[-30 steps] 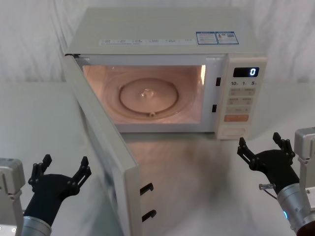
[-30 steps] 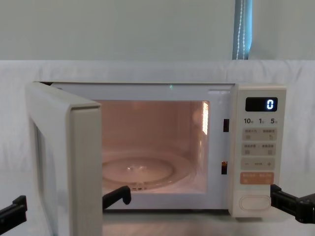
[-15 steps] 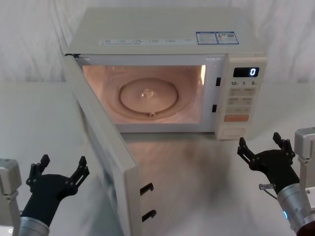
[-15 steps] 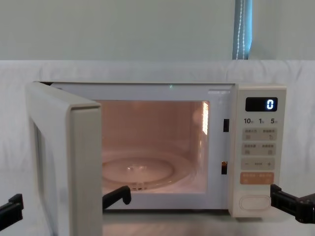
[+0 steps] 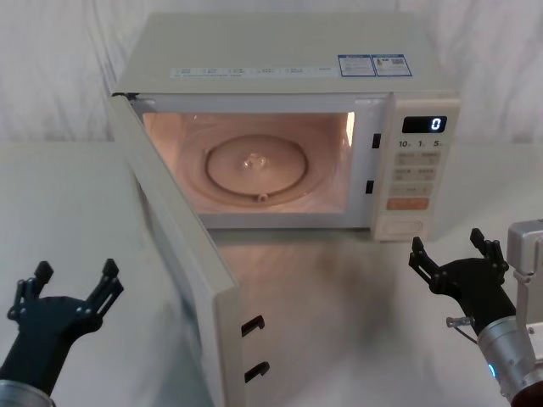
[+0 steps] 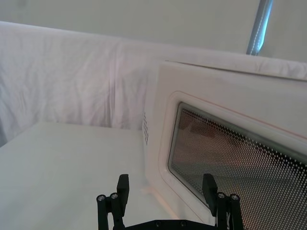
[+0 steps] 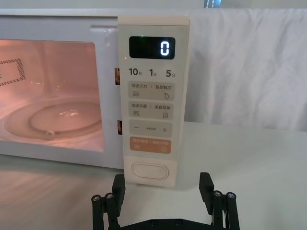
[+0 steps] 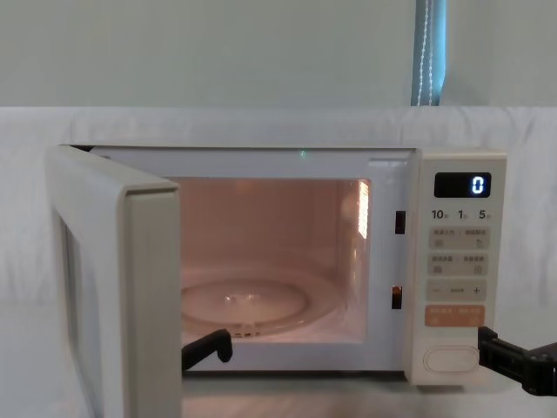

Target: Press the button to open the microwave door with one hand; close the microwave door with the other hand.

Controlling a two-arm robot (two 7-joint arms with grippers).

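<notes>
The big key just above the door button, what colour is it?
Orange. The key sits directly above the cream button, clearest in the right wrist view.

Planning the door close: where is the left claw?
The left claw is low on the head view's left, open, outside the swung-open microwave door.

The black display window [image 7: 152, 48] at the cream control panel's [image 7: 151, 103] 12 o'clock end reads "0". Directly at its 6 o'clock, printed numerals read "10", "1", "5". Smaller key captions and the top stickers [image 5: 373, 64] are illegible.
</notes>
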